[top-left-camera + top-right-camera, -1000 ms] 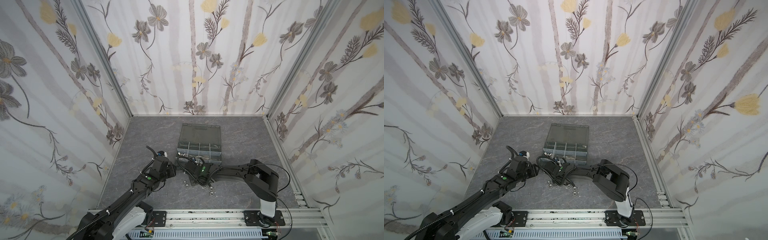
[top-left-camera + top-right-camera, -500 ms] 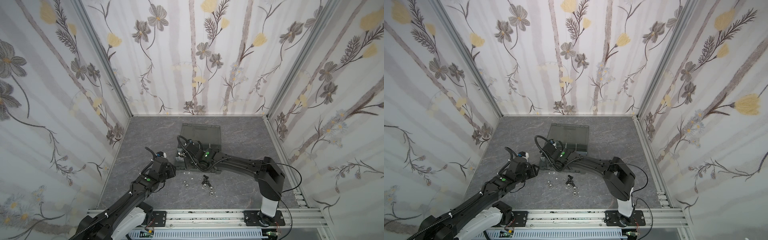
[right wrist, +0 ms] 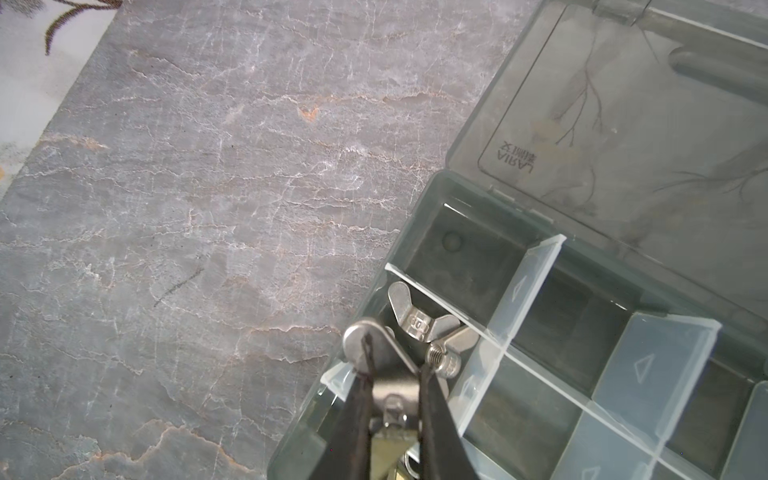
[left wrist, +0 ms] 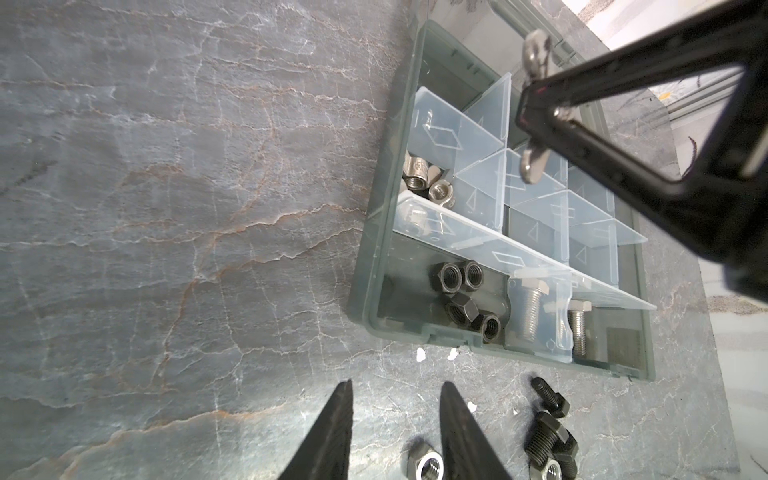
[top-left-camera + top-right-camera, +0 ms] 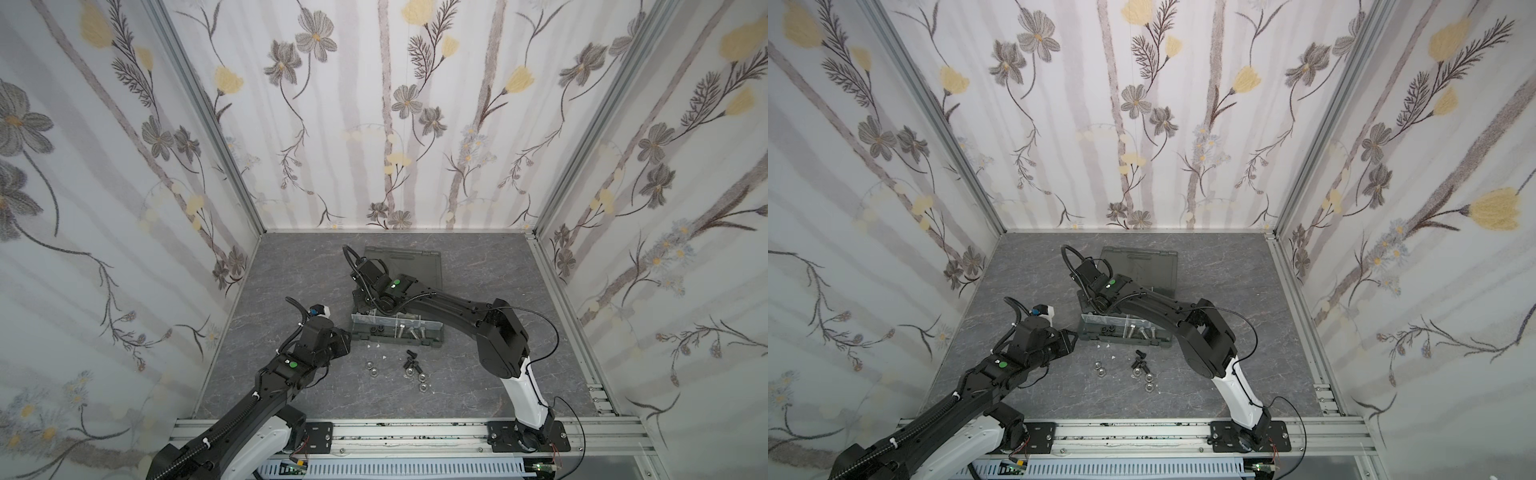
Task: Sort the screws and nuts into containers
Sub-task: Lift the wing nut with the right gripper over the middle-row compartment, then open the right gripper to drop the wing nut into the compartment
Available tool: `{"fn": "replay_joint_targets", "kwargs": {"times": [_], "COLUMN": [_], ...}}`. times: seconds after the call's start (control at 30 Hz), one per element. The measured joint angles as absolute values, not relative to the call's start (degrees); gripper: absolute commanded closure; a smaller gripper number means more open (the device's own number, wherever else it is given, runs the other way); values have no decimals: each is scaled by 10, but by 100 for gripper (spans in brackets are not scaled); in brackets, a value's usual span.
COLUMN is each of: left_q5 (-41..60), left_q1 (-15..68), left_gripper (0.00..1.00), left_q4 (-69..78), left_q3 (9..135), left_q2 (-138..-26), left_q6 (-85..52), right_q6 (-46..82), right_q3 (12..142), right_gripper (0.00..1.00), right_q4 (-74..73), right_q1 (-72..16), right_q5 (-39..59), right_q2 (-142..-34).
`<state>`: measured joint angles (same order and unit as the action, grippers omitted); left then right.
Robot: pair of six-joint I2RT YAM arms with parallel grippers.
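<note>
Over the grey marbled surface [image 5: 291,270], my right claw [image 3: 397,370] grips a wing nut [image 3: 368,343] just above the wing-nut compartment [image 3: 409,282]; my left claw [image 4: 397,384] hangs open, empty.

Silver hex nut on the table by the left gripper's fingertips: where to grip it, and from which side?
Take the silver hex nut across two opposite outer flats, coming straight down from above. It lies flat with its hole facing up, so only the low sides offer parallel faces. The open left gripper is nearest.
</note>
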<state>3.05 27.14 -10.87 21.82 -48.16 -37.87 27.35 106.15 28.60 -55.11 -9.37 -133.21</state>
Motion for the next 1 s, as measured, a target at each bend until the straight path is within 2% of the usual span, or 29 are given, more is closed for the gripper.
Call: {"fn": "replay_joint_targets", "kwargs": {"times": [0.23,0.53,1.0], "left_q5": [30,31,31], "left_q1": [271,271,271], "left_gripper": [62,63,63], "left_q4": [-109,-109,-109], "left_q3": [216,215,211], "left_q2": [-481,-477,-473], "left_q6": [-382,-388,-390], "right_q6": [273,273,274], "right_q3": [1062,1063,1059], "right_gripper": [85,71,68], "right_q4": [289,289,302], "right_q1": [-545,-544,-544], "right_q5": [-87,-87,-87], "right_q2": [-1350,-1350,-1329]}}
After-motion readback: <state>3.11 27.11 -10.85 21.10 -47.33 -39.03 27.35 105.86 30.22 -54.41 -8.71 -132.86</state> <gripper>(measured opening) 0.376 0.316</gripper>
